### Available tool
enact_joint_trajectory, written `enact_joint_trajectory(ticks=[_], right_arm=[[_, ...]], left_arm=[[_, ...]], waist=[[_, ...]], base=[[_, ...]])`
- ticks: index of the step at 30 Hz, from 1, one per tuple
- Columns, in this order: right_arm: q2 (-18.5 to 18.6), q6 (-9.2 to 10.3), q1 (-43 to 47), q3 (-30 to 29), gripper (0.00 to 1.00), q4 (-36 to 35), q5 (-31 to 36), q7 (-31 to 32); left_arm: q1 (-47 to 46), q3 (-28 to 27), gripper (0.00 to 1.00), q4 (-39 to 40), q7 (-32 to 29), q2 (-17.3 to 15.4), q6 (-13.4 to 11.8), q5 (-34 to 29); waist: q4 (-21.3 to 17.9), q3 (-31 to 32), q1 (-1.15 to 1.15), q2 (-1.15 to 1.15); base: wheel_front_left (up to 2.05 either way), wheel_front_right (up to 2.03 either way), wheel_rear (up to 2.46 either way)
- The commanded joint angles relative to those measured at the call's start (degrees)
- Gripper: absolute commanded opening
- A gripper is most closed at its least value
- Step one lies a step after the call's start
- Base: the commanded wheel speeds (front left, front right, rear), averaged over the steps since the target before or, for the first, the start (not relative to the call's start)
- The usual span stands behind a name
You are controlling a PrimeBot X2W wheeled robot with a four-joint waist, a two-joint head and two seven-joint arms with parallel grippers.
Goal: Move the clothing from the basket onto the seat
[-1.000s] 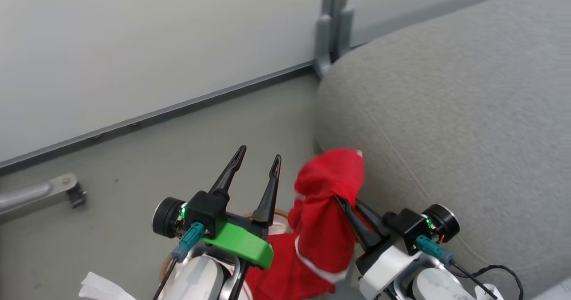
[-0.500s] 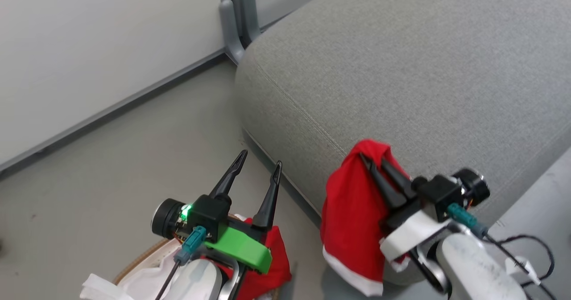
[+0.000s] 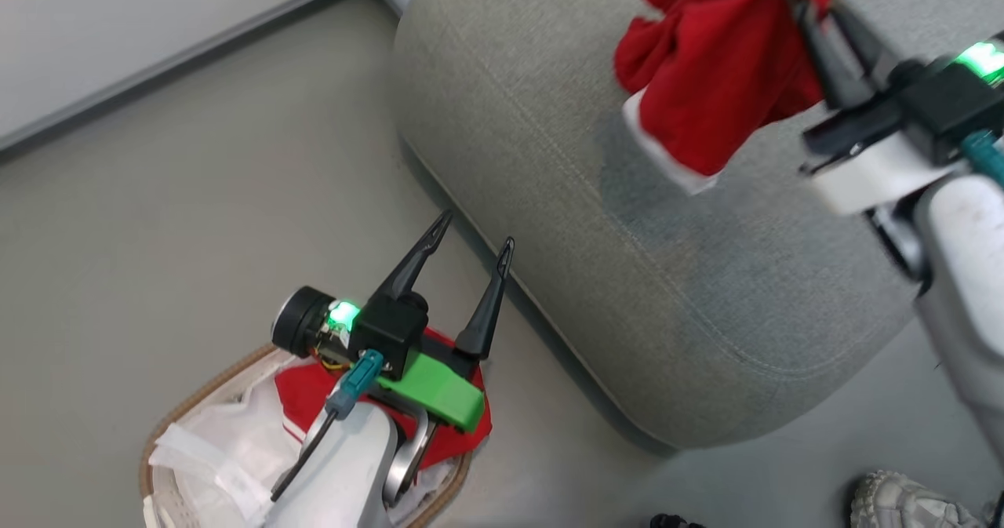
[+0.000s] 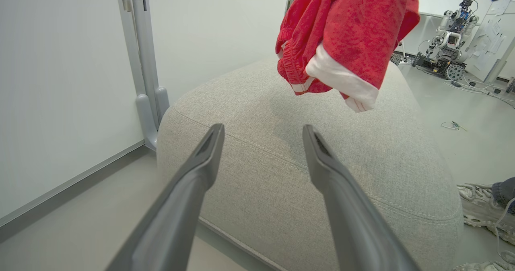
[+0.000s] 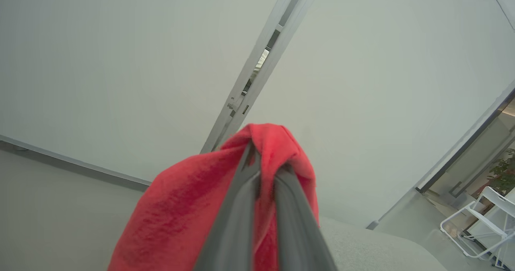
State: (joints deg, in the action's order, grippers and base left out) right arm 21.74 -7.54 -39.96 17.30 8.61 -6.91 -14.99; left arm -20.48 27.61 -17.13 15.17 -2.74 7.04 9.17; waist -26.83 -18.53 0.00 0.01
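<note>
Up in the top right of the head view, the right pincer (image 3: 812, 6) is pressed together on a fold of a red garment (image 3: 722, 65) with white trim. The cloth hangs bunched to the left of the fingers, over the grey seat (image 3: 627, 261), and casts a dim shadow on the fabric. From the left wrist view the garment dangles at the upper middle, its white hem lowest, and looks clear of the cushion's top. The right wrist view has the two dark fingers close side by side with red cloth draped over their tips.

Lower left of centre in the head view, the left pincer (image 3: 478, 230) is spread wide and holds nothing. Its tips point up the frame toward the seat's rounded edge, over the floor beside the basket (image 3: 204, 391). The basket sits at the bottom left on the floor, near the seat. A second red garment (image 3: 302, 398) lies inside it on the crumpled white liner (image 3: 212, 449), partly hidden by the left arm.

At the bottom right corner, a person's shoe (image 3: 902, 504) rests on the floor near the seat
</note>
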Motion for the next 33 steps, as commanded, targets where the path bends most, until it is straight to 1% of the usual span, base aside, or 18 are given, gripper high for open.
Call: enact_joint_trajectory(ticks=[1,7,10,14,18,23,27,33], right_arm=[[0.7,0.09,-1.9,-0.9,0.00,0.7,0.6,-0.3],[4.0,0.10,-8.9,-6.6,0.00,4.7,1.3,-0.3],[4.5,0.10,-11.5,-10.6,0.00,6.5,1.5,-0.3],[4.5,0.10,-13.8,-13.7,0.00,9.2,2.6,-0.3],[2.7,0.10,-14.8,-17.6,0.00,12.1,3.9,-0.3],[-0.3,0.10,-12.4,-20.6,0.00,15.3,4.8,-0.3],[-2.7,0.10,-9.1,-22.7,0.00,17.1,5.8,-0.3],[-5.7,0.10,-1.8,-24.1,0.00,18.5,6.4,-0.3]], left_arm=[[-1.5,-0.2,1.00,-0.2,0.0,-0.3,0.2,-0.9],[-4.3,0.0,1.00,-0.5,0.0,-0.3,0.4,-2.4],[-5.6,0.3,1.00,-0.6,0.0,-0.3,0.4,-3.0],[-7.5,0.7,1.00,0.1,0.0,-0.3,0.5,-3.5],[-8.9,1.1,1.00,0.5,0.0,-0.4,0.5,-4.0],[-10.0,1.5,1.00,0.7,0.0,-0.3,0.5,-3.6],[-9.9,1.8,1.00,0.8,0.0,-0.3,0.5,-3.1],[-7.7,0.7,1.00,0.2,0.0,-0.3,0.5,-2.3]], waist=[[3.7,-5.6,0.00,-0.01],[7.3,-11.2,0.00,-0.01],[9.2,-13.6,0.00,-0.01],[11.1,-16.5,0.00,-0.01],[12.7,-18.8,0.00,-0.01],[14.1,-20.1,0.00,-0.01],[14.7,-19.7,0.00,-0.01],[14.6,-16.9,0.00,-0.01]], base=[[0.00,0.00,0.00],[0.00,0.00,0.00],[0.00,0.00,0.00],[0.00,0.00,0.00],[0.00,0.00,0.00],[0.00,0.00,0.00],[0.00,0.00,0.00],[0.00,0.00,0.00]])
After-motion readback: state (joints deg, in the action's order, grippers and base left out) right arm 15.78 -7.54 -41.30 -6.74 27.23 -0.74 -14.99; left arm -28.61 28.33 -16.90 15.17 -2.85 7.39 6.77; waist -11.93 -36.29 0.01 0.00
